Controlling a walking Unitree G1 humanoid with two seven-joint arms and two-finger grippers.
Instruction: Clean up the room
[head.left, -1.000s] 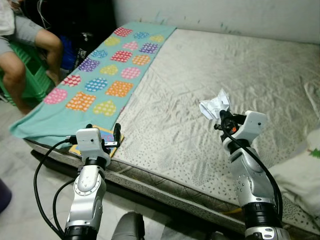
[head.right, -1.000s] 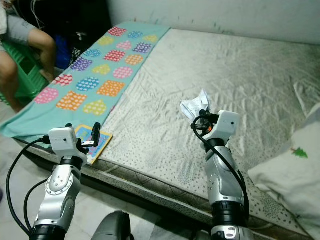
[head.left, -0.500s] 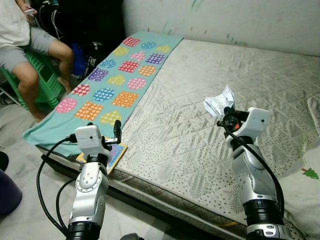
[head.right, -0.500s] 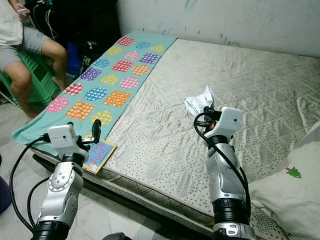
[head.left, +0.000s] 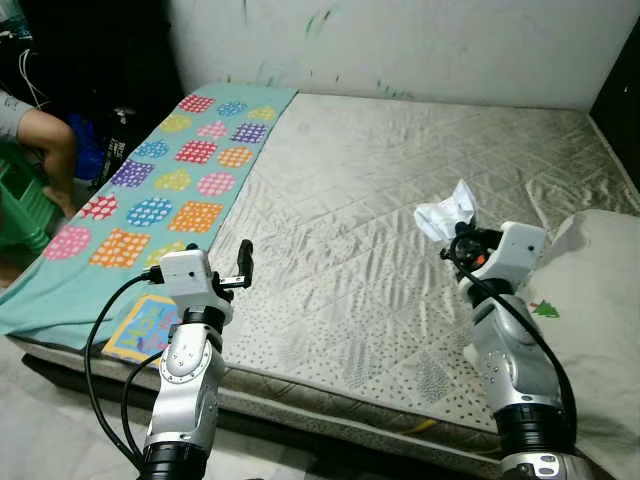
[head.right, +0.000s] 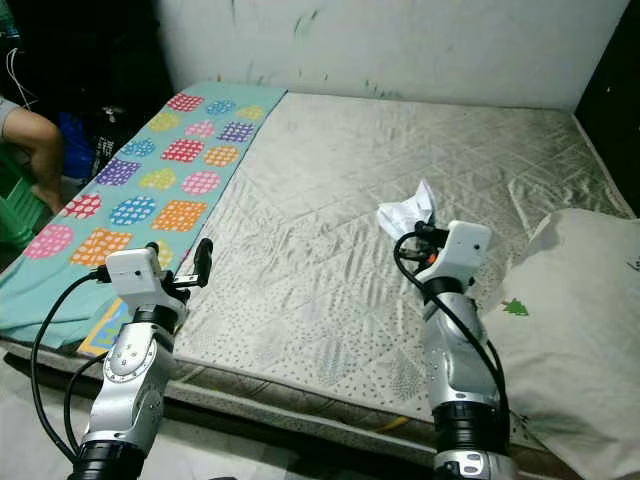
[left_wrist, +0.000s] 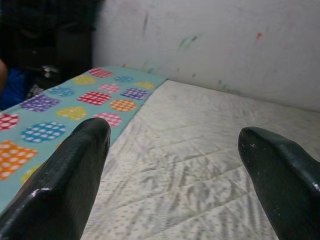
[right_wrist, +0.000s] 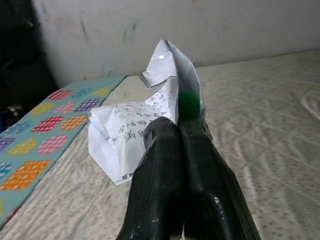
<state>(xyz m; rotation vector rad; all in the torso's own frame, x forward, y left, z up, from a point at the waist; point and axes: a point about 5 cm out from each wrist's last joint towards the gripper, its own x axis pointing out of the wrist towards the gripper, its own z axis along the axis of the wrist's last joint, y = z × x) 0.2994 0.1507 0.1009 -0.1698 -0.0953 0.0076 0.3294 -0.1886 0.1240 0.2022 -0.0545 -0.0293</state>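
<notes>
The crumpled paper (right_wrist: 145, 120), white with printed lines on it, is being held up in the air above the grey mattress (head.left: 370, 180), pinched between the two pressed-together fingers of the right pincer (right_wrist: 177, 132). The left pincer (left_wrist: 175, 165) is hanging with its fingers spread wide and empty near the front edge of the bed, close to the turquoise blanket (head.left: 150, 190) with coloured patches and the small book (head.left: 145, 325) lying at the corner. Compared with a moment ago, the whole view is shifting: more of the wall and the white pillow (head.right: 570, 300) is now showing, and the sitting person (head.left: 40, 140) is moving to the edge, so the robot is probably turning away to carry the paper to a bin.
</notes>
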